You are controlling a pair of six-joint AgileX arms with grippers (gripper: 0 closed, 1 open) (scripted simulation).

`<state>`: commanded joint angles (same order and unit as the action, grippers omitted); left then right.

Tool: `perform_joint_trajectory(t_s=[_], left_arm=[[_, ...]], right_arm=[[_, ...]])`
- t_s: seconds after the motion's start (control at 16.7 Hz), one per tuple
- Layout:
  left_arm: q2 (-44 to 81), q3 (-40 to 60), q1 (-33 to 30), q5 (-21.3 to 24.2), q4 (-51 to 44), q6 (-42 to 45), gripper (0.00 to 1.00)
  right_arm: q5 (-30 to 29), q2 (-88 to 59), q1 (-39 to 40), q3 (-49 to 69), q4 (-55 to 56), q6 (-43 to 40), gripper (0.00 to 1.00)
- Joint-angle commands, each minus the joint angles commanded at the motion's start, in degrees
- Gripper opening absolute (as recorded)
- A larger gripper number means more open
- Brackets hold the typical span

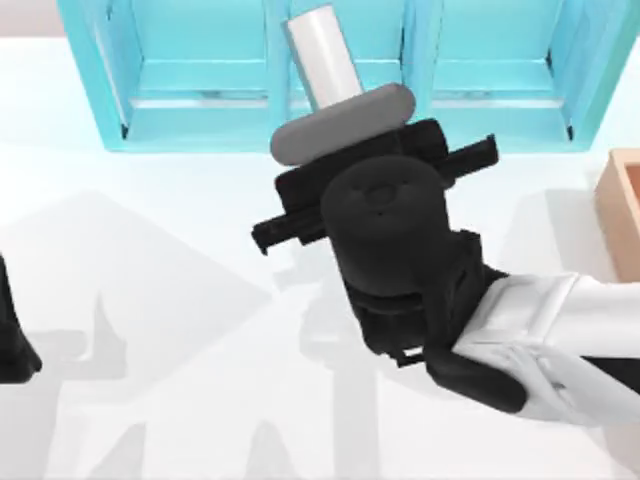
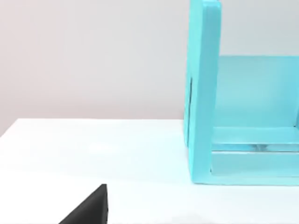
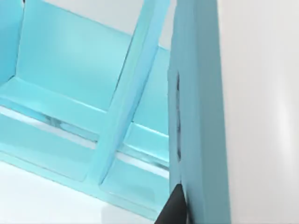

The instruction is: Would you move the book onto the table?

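Book (image 1: 320,50) first: in the top view I read the white-grey block tilted over the middle compartment of the light-blue shelf (image 1: 180,70) as its page edges, but honestly I couldn't be sure. It sat straight ahead of the right gripper (image 1: 360,175), which reached in from the right side with its black body hiding the contact. So the book wasn't on the table (image 1: 150,300) yet. A tan box (image 1: 620,200) peeked in at the right edge. The left gripper (image 1: 10,340) was parked at the far left edge.

Left wrist view: the end wall of the shelf (image 2: 205,93) stood on the white table (image 2: 93,144), with a black corner of the left gripper (image 2: 88,210) low in the shot. Couldn't tell whether those jaws were released or clenched.

Right wrist view: a thick teal slab with white next to it looked like the book (image 3: 201,93) from very close, with the shelf (image 3: 70,70) compartments behind it and a strip of table (image 3: 28,196) below. A black sliver of the right gripper (image 3: 175,207) sat against the slab. Whether the jaws were actually clamping it, I couldn't tell.

My take on the step: confirm a firm, square hold, draw the book straight out between the dividers so it doesn't snag them, then lower it flat onto open table in front of the shelf before letting go.
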<state>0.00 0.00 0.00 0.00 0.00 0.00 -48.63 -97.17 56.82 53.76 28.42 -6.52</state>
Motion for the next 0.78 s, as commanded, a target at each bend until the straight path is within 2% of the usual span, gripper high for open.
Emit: perform_joint_trajectory(t_s=[0.48,0.66,0.78], left_arm=[[0.00,0.00,0.00,0.00,0.00,0.00,1.00],[0.00,0.00,0.00,0.00,0.00,0.00,1.00],[0.00,0.00,0.00,0.00,0.00,0.00,1.00]], right_arm=[[1.66,1.95,3.85,-17.62,10.28,-46.17,0.00],[2.35,3.26,4.54,-22.74,13.08,-57.11,0.00],[2.64,3.94,4.83,-24.94,14.37,-61.38,0.00]])
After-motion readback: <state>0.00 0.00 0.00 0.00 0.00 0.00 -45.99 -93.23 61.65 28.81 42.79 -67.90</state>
